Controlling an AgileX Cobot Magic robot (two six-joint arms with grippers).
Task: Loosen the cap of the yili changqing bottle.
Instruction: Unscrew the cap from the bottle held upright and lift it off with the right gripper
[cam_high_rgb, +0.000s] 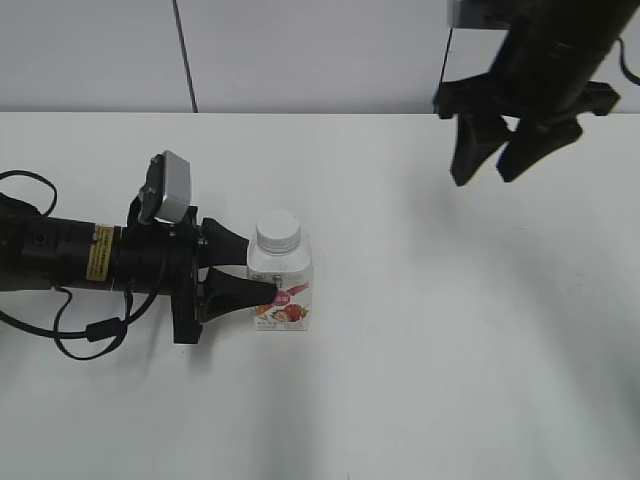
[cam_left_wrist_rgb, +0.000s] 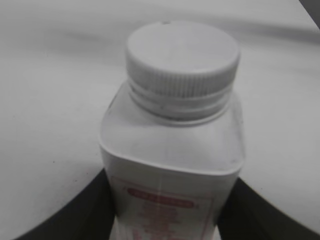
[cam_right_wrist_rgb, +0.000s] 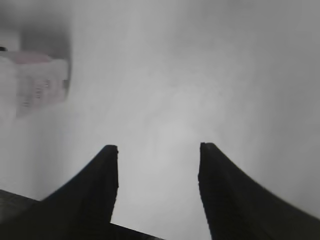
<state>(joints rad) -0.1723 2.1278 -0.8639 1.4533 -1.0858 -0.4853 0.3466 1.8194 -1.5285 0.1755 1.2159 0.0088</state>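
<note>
The yili changqing bottle stands upright on the white table, left of the middle, with its red-pink label facing front. Its ribbed white cap sits on the neck. My left gripper comes in low from the left, with its two black fingers pressed against the bottle's sides. The left wrist view shows the bottle, the cap and the left gripper with a jaw on each side of the label. My right gripper hangs open and empty high at the right. It also shows in the right wrist view, with the blurred bottle at the upper left.
The white table meets a pale wall at the back. A black cable loops under the left arm near the table's left edge.
</note>
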